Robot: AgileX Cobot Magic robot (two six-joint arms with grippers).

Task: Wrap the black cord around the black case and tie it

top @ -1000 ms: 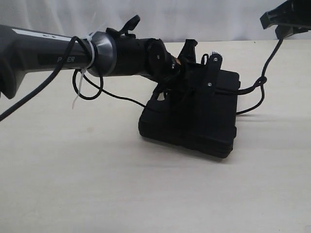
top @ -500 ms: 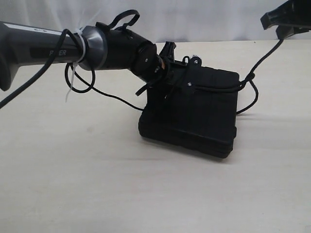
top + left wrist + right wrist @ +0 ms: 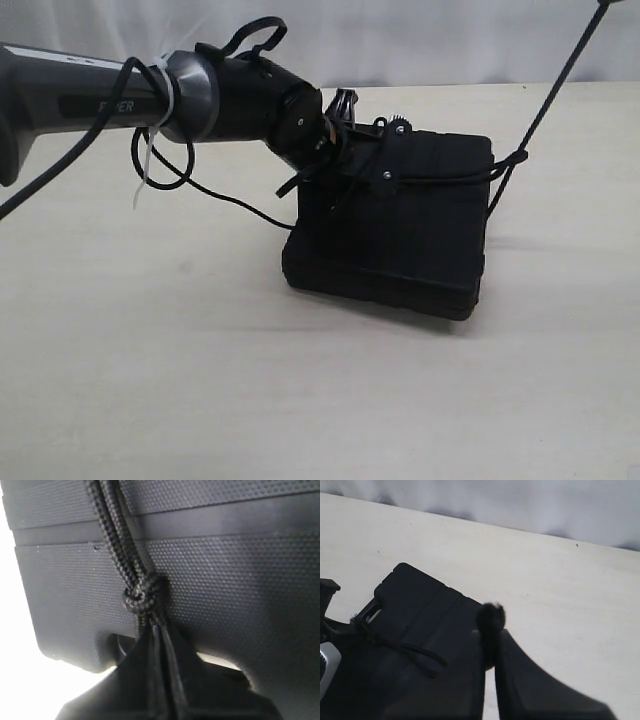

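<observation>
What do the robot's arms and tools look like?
The left arm is a dark grey tube with white lettering, a silver collar and black wrist; a white zip tie binds a glossy black cable. The left tool and right tool are black, tapering.

- Case (image 3: pixel 427 630) lies flat on the pale table (image 3: pixel 560 590), with its handle slot (image 3: pixel 370 612) at the end by the left gripper (image 3: pixel 491 636)
- Cord (image 3: pixel 415 654) crosses the case's lid in doubled strands
- Gripper at the case's edge, jaws pinched on a blurred, fuzzy bit of cord
</observation>
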